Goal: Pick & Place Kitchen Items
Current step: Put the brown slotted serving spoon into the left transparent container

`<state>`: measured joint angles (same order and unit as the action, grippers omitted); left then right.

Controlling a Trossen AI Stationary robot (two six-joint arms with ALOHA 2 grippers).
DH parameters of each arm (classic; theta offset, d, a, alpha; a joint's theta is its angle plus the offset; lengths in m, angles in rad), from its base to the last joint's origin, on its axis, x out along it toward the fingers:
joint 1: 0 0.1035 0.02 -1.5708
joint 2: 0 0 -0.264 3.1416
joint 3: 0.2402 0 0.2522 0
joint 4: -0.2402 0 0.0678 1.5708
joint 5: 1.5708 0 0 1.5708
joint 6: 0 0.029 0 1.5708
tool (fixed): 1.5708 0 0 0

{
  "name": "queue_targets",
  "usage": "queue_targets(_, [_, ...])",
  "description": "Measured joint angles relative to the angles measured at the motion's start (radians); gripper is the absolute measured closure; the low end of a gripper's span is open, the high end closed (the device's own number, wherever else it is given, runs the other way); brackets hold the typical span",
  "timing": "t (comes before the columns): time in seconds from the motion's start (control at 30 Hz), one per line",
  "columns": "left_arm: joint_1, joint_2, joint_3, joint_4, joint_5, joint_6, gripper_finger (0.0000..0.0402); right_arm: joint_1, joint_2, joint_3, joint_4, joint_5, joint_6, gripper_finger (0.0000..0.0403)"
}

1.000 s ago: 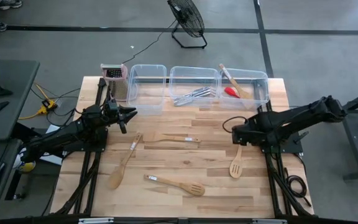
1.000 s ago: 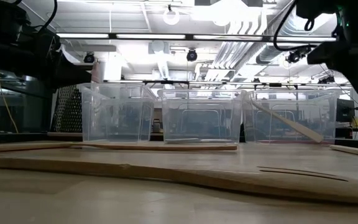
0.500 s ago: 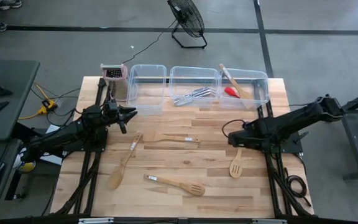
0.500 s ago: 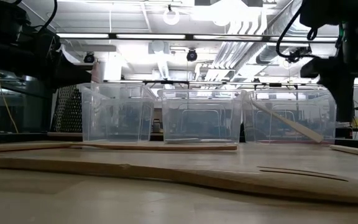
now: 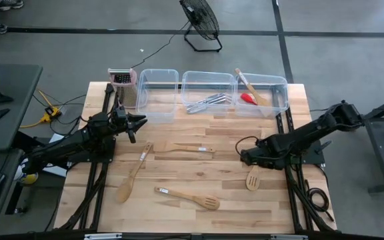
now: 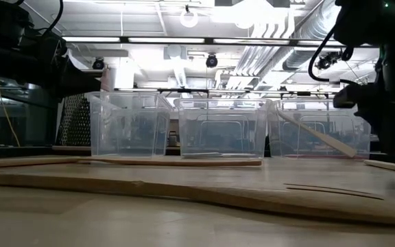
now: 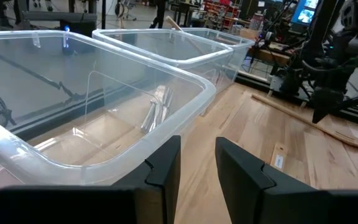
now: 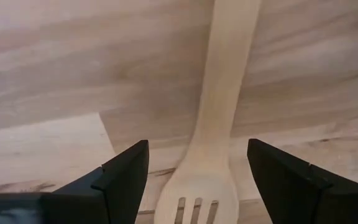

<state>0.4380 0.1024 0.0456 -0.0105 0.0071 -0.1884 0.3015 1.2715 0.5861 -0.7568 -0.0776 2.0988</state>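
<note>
Three clear tubs line the table's far edge: left one empty, middle holding silvery cutlery, right holding a red spatula and a wooden utensil. My right gripper hangs wide open, empty, straddling a slotted wooden spatula near the table's right side. My left gripper, narrowly parted and empty, waits beside the left tub. Three wooden utensils lie scattered mid-table, well apart.

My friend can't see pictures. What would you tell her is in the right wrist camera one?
The right claw hangs open just above a light wooden slotted spatula lying flat on the wooden table, one dark finger on each side of it. The spatula's handle runs away from the camera, and the slotted blade sits between the fingers.
</note>
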Motion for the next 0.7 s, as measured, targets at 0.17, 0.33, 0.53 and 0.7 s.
queue_targets(0.17, [0.0,0.0,0.0,0.0,0.0,0.0,0.03,0.024,0.064,0.0,0.014,-0.018,0.018,0.014])
queue_targets(0.33, [0.0,0.0,0.0,0.0,0.0,0.0,0.03,0.033,0.109,0.002,0.056,-0.005,0.046,0.014])
queue_targets(0.53, [0.0,0.0,0.0,0.0,0.0,0.0,0.03,0.033,0.14,0.005,0.072,-0.005,0.052,0.0141])
queue_targets(0.7, [0.0,0.0,0.0,0.0,0.0,0.0,0.03,0.032,0.146,0.005,0.071,-0.006,0.052,0.0145])
